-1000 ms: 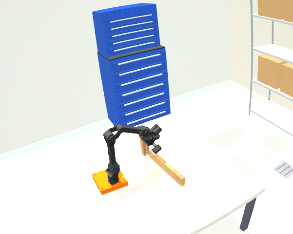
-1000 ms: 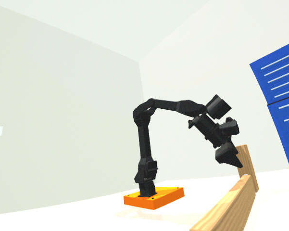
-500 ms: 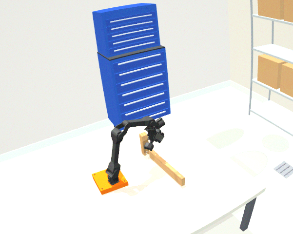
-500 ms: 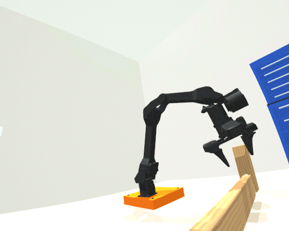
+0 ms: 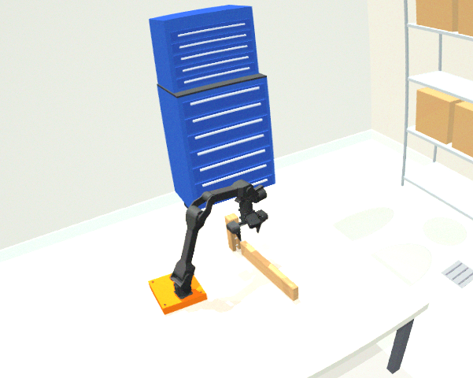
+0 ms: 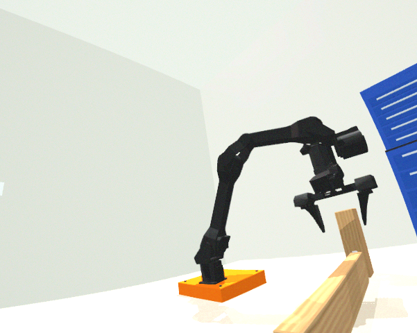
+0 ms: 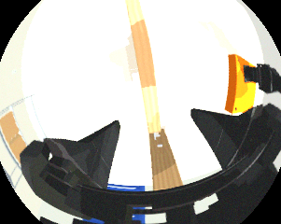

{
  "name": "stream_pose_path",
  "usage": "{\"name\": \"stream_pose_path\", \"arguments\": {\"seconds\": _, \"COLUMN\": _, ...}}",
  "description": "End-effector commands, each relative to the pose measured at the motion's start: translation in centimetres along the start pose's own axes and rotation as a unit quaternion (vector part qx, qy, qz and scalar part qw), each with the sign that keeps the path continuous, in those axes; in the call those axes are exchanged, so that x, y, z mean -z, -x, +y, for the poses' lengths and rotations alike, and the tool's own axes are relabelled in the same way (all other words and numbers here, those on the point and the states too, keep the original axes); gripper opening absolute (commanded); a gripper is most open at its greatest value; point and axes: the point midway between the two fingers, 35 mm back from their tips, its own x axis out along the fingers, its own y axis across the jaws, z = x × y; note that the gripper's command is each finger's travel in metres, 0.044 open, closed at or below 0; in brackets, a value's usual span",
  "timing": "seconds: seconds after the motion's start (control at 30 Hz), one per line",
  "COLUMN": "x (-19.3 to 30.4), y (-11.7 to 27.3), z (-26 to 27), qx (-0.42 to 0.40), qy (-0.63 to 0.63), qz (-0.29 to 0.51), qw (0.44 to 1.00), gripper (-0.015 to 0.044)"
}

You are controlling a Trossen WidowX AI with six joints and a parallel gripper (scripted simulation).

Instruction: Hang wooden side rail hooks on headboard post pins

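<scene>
The wooden side rail [image 5: 268, 268] [image 6: 339, 304] [image 7: 145, 56] lies lengthwise along the white table [image 5: 106, 346], its near end close to the post. The headboard post [image 5: 230, 239] [image 6: 355, 236] [image 7: 165, 163] stands upright, slightly taller than the rail. Small light metal parts [image 7: 157, 135] show between rail end and post; whether the hooks sit on the pins cannot be told. My gripper [image 5: 249, 235] [image 6: 343, 228] [image 7: 155, 117] is open and empty, pointing down above the rail's post end, its fingers spread to either side of the rail in the wrist view.
The arm stands on an orange base plate [image 5: 163, 288] [image 6: 201, 293] [image 7: 240, 89], to the side of the rail. A blue drawer cabinet [image 5: 228, 134] [image 6: 409, 172] stands behind the post. A shelf rack with boxes [image 5: 435, 113] is at the right in the top view.
</scene>
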Motion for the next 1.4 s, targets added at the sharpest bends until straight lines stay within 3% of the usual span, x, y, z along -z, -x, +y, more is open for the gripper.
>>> {"name": "stream_pose_path", "arguments": {"seconds": 0.0, "x": 0.0, "y": -1.1, "z": 0.1, "qx": 0.000, "qy": -0.005, "qz": -0.003, "qw": 1.000, "gripper": 0.0440}}
{"name": "stream_pose_path", "arguments": {"seconds": 0.33, "x": -0.1, "y": -4.8, "z": 0.0, "qx": 0.000, "qy": -0.005, "qz": -0.003, "qw": 1.000, "gripper": 0.0440}}
{"name": "stream_pose_path", "arguments": {"seconds": 1.37, "x": -0.1, "y": -9.4, "z": 0.1, "qx": 0.000, "qy": -0.005, "qz": -0.003, "qw": 1.000, "gripper": 0.0440}}
